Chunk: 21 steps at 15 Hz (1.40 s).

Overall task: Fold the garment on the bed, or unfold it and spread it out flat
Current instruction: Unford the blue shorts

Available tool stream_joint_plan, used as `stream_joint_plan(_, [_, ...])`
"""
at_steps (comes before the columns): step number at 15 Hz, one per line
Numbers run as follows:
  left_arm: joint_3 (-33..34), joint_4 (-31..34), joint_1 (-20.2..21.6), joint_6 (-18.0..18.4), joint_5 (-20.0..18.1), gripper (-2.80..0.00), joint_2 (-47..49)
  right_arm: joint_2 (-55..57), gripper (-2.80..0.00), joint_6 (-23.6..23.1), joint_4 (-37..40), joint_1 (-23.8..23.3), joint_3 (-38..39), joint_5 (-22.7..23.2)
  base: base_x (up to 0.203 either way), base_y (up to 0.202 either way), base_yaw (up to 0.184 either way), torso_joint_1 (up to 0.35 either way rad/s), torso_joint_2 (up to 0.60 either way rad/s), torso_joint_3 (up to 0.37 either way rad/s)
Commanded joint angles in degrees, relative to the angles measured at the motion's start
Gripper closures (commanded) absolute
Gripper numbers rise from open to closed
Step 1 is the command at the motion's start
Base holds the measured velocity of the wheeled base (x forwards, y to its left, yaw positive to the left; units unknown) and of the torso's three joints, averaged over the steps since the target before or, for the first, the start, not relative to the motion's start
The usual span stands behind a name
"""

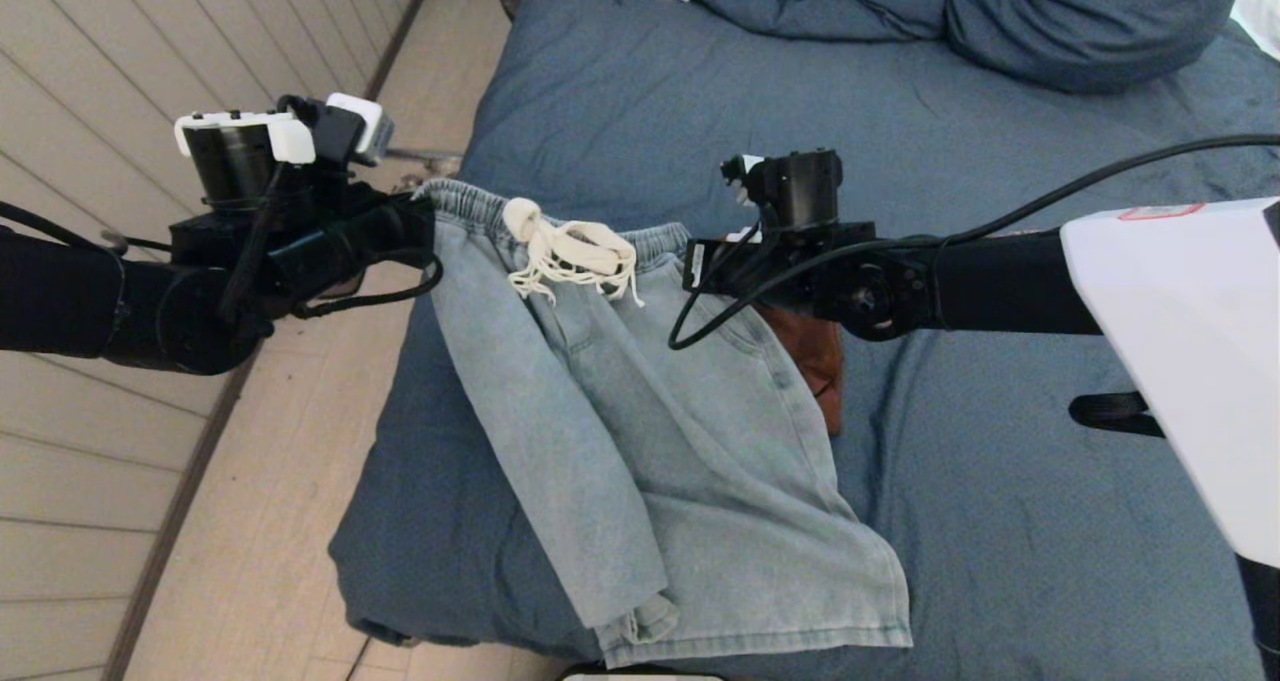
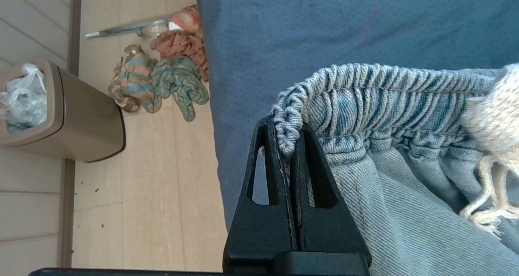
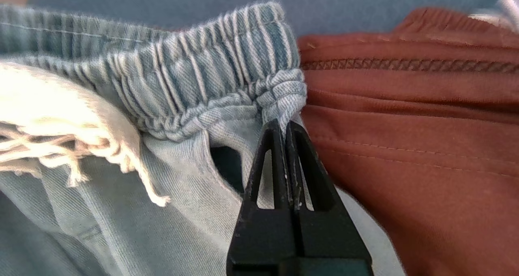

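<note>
Beyond the denim shorts (image 1: 640, 441), bare blue bed (image 1: 650, 111) cover runs open up to the bunched duvet (image 1: 960, 11). On the shorts' right side a rust-brown garment (image 1: 815, 356) lies touching them; past it the cover is bare. Left of the shorts, off the bed's edge, a bin (image 2: 61, 114) and crumpled cloths (image 2: 162, 73) occupy the floor.

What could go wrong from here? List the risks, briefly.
1. Each tool, left and right, pinches only a thin bit of the shorts' waistband at its corner, so the denim may slip out once it is lifted.
2. The rust garment lies against the right corner and partly under the shorts; it may get dragged along.
3. The shorts lie near the bed's edge, so a hem could slide off toward the floor.
</note>
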Motion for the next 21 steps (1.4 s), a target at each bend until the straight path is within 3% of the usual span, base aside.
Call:
stream_joint_plan(1, [0.4,-0.3,0.0,0.1,0.1,0.0,-0.3,-1.7,0.0,0.0,-0.1,0.2,0.8,-0.2,0.0,0.0,0.0,0.0,0.0,0.0])
stream_joint_plan(9, [-0.1,-1.1,0.0,-0.1,0.4,0.0,-3.2,-5.1,0.0,0.1,0.0,0.3,1.2,-0.3,0.0,0.0,0.0,0.0,0.0,0.0])
stream_joint_plan(15, [1.6,-0.2,1.7,-1.0,-0.2,0.0,-15.8,-14.8,0.0,0.0,0.0,3.9,6.0,-0.3,0.0,0.0,0.0,0.0,0.0,0.0])
stream_joint_plan(21, [5.9,4.8,1.8,-0.7,-3.0,0.0,-27.7,-25.6,0.0,-0.3,0.3,8.7,11.8,-0.4,0.0,0.0,0.0,0.0,0.0,0.0])
